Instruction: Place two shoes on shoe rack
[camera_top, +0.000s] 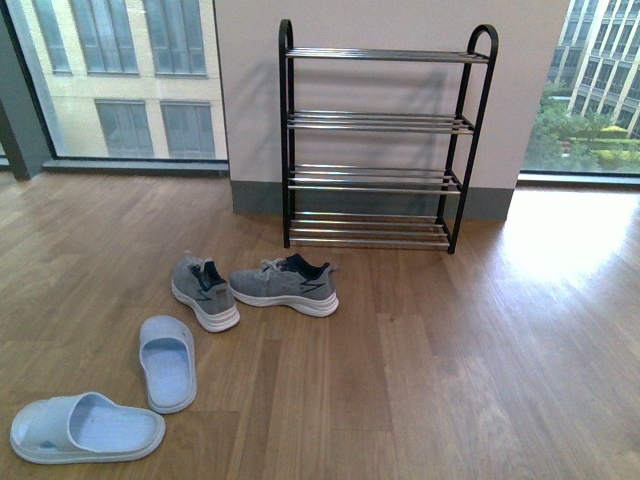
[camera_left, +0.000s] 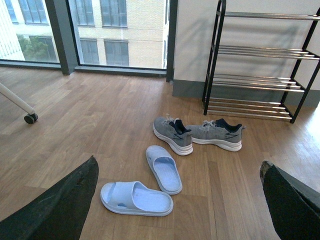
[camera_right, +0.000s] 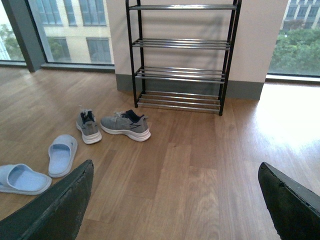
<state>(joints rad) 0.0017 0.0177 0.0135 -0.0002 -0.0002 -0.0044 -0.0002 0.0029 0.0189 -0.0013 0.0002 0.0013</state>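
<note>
Evidently nothing is started: sneakers (camera_top: 285, 285) lie near the shoe rack (camera_top: 385, 150), off its left foot, slides (camera_top: 167, 362) farther from it. Left gripper (camera_left: 179, 165) and right gripper (camera_right: 176, 165) gape wide, empty. Next probably means lowering an arm onto a sneaker.

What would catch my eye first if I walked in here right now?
First, the tall black shoe rack against the far wall, with no shoes on its chrome shelves. Then the shoes on the wooden floor: a pair of grey sneakers just in front of the rack, and nearer, further left, two pale blue slides lying at odd angles to each other.
</note>
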